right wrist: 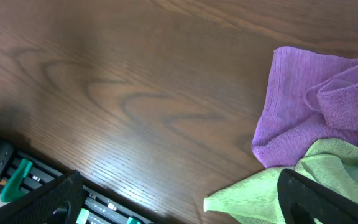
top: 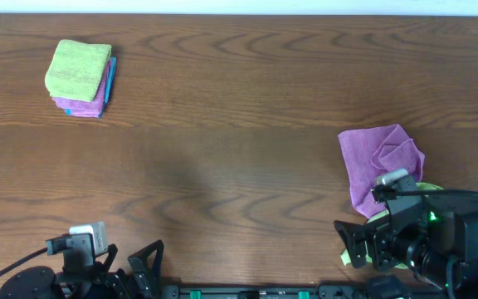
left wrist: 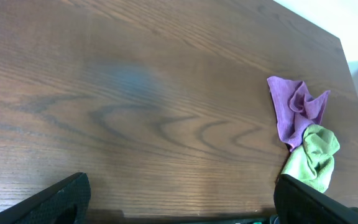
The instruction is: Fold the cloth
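wooden table (top: 239, 166) holds crumpled purple cloth (top: 372, 162), green cloth (left wrist: 312, 158) seemingly overlapping.

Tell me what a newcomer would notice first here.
The crumpled purple cloth at the right, with a rumpled green cloth touching its near edge. Next, the neat stack of folded cloths in the far left corner, green on top.

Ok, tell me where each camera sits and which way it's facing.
Overhead: above the table, looking straight down; left arm and right arm at the near edge.
Left wrist: raised, facing across the table; left fingers frame the bottom.
Right wrist: high over the green cloth; right fingers show.
Shared: purple cloth in all three.
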